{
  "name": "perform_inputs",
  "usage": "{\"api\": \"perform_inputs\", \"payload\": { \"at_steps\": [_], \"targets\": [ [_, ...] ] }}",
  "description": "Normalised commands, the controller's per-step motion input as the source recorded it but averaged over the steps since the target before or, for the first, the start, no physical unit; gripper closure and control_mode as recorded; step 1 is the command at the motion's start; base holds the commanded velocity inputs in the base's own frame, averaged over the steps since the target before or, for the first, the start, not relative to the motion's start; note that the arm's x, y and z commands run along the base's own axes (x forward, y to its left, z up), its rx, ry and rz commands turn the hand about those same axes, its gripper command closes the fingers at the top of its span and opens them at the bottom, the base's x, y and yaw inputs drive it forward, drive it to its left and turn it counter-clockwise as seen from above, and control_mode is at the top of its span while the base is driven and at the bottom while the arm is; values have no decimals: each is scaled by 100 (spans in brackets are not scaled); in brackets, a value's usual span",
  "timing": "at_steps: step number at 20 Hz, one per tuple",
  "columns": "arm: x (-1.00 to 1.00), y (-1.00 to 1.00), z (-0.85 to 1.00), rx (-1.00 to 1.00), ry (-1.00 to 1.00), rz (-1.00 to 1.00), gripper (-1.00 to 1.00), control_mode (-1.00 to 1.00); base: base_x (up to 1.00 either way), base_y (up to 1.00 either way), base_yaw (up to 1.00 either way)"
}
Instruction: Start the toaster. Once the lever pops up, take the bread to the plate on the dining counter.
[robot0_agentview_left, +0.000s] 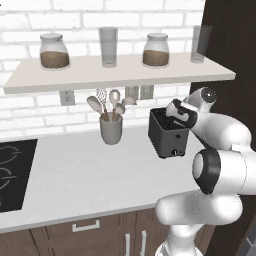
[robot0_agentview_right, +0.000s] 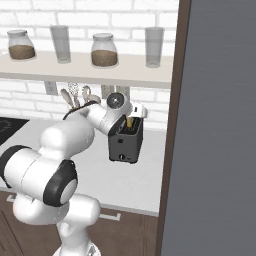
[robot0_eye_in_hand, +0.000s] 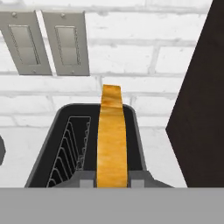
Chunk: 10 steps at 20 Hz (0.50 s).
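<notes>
The black toaster (robot0_agentview_left: 167, 136) (robot0_agentview_right: 125, 142) (robot0_eye_in_hand: 43, 162) stands on the pale worktop against the brick wall, beside a dark tall panel. A yellowish-tan slice of bread (robot0_eye_in_hand: 111, 131) (robot0_agentview_right: 131, 122) stands upright in the toaster's right slot, its top above the rim. My gripper (robot0_eye_in_hand: 113, 181) (robot0_agentview_left: 176, 116) (robot0_agentview_right: 134, 113) hangs over the toaster's top and is shut on the bread, one finger on each face of the slice. The left slot shows its bare wire rack. The plate and the dining counter are out of view.
A grey utensil cup (robot0_agentview_left: 111, 129) stands left of the toaster. Above runs a shelf (robot0_agentview_left: 120, 75) with jars and glasses. A black cooktop (robot0_agentview_left: 15, 170) lies far left. The dark tall panel (robot0_agentview_right: 215, 125) closes off the right. Two light switches (robot0_eye_in_hand: 43, 41) sit behind the toaster.
</notes>
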Motion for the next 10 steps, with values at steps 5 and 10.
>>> {"api": "perform_inputs", "payload": {
  "at_steps": [5,10],
  "targets": [
    [-74,18,46,-4,0,-1,100,-100,0,0,0],
    [-85,25,26,-2,0,-3,100,-100,0,0,0]
  ]
}}
